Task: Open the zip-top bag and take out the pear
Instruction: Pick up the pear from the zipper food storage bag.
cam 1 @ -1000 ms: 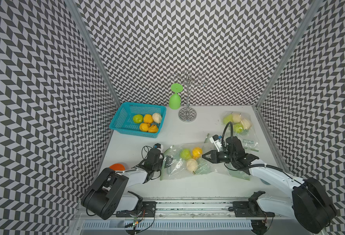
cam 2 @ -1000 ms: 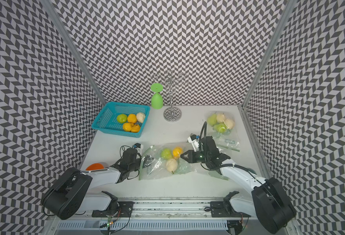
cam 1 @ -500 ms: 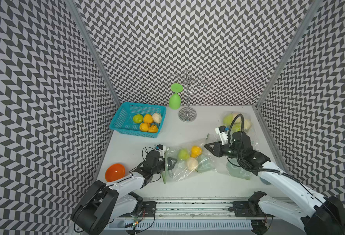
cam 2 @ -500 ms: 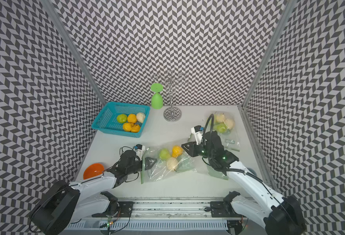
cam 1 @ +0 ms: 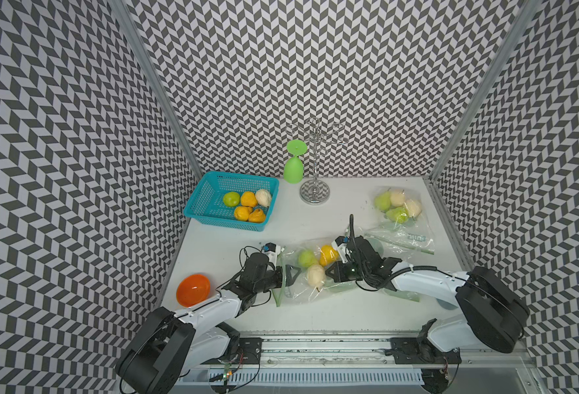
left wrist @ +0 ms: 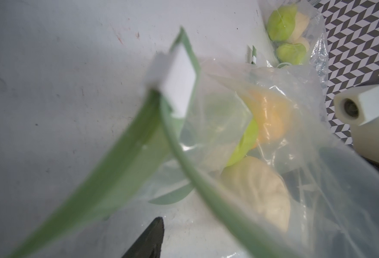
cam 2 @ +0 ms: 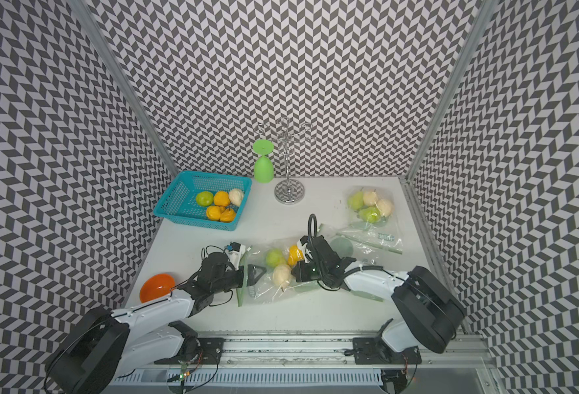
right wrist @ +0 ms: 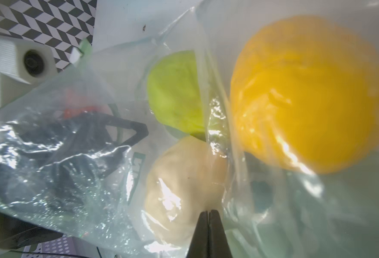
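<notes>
The clear zip-top bag (cam 1: 301,294) (cam 2: 267,294) lies mid-table, its green zip strip (left wrist: 179,154) parted beside the white slider (left wrist: 177,82). Inside lie a cream pear (cam 1: 315,275) (right wrist: 184,187), a green pear (cam 1: 306,258) (right wrist: 175,91) and a yellow pear (cam 1: 327,254) (right wrist: 307,93). My left gripper (cam 1: 288,281) (cam 2: 252,281) stands open in the bag's mouth; only one finger (left wrist: 148,241) shows in the left wrist view. At the bag's far end my right gripper (cam 1: 329,273) (right wrist: 208,215) is shut, pinching the plastic right beside the cream pear.
A second bag of pears (cam 1: 397,208) lies at the back right. A teal basket (cam 1: 206,194) with several fruits sits back left, an orange bowl (cam 1: 193,290) front left. A chrome rack (cam 1: 314,194) holding a green glass (cam 1: 294,169) stands at the back.
My right arm dropped from a raised spot toward the front left and its jaws closed on the bag beside the cream pear. The left jaws widened in the bag's mouth.
</notes>
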